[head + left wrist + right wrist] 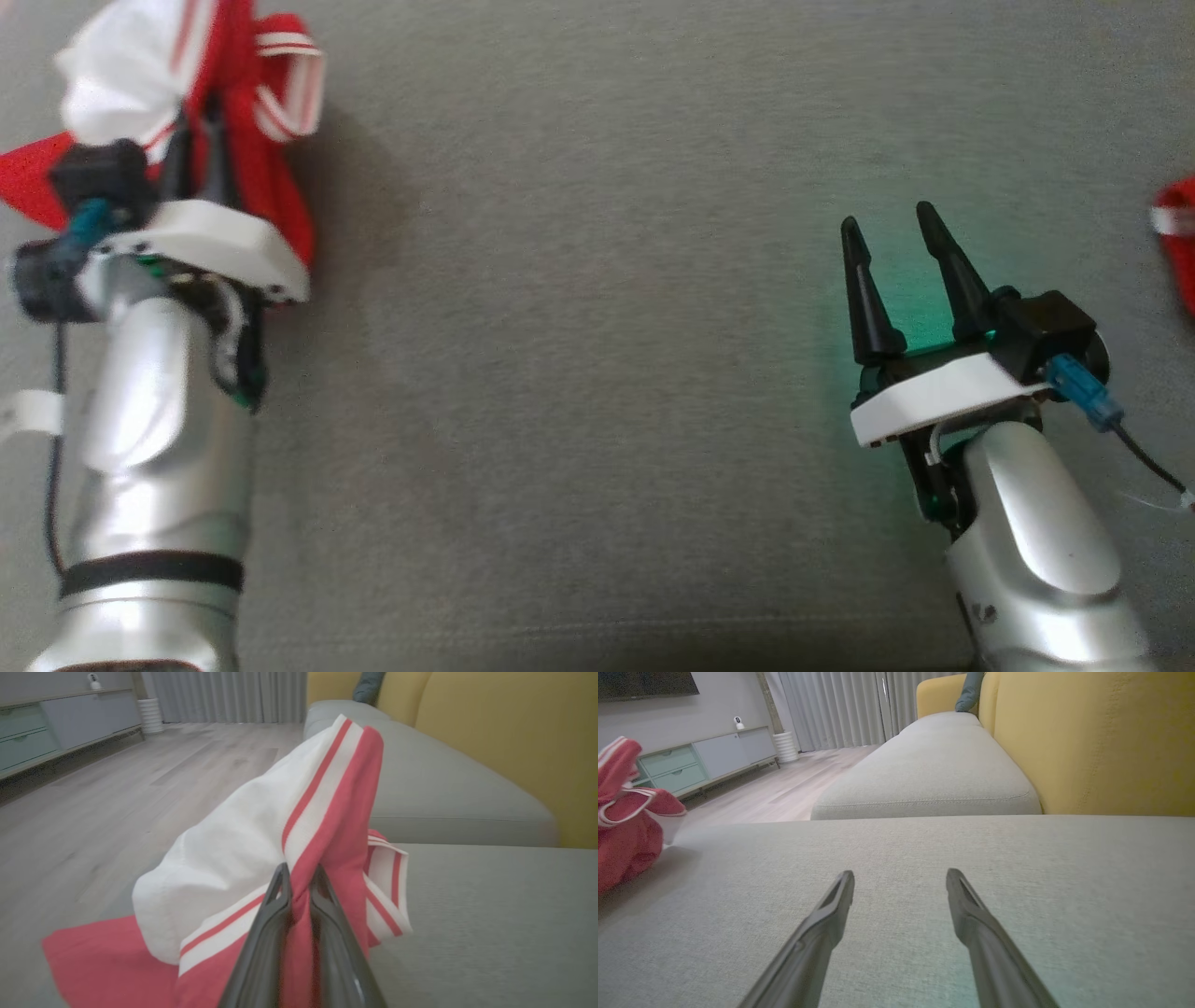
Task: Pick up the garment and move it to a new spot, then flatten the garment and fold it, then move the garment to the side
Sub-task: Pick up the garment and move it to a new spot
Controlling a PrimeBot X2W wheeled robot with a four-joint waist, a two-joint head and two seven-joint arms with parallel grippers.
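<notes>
The garment (233, 84) is red and white with striped trim, bunched up at the far left of the grey cushion (597, 373). My left gripper (201, 117) is shut on a red fold of it, and its fingertips are buried in the cloth. In the left wrist view the two fingers (280, 891) pinch the red fabric, and the garment (233, 858) rises in a peak above them. My right gripper (889, 224) hovers open over bare cushion at the right, holding nothing. The right wrist view has the open gripper (901, 877) and the garment (626, 821) far off to its left.
A red scrap with a white stripe (1176, 233) lies at the right edge. The yellow sofa backrest (1101, 742) runs along one side, with another grey seat cushion (924, 774) beyond. Wooden floor (117, 788) and a low cabinet (705, 760) lie past the cushion's edge.
</notes>
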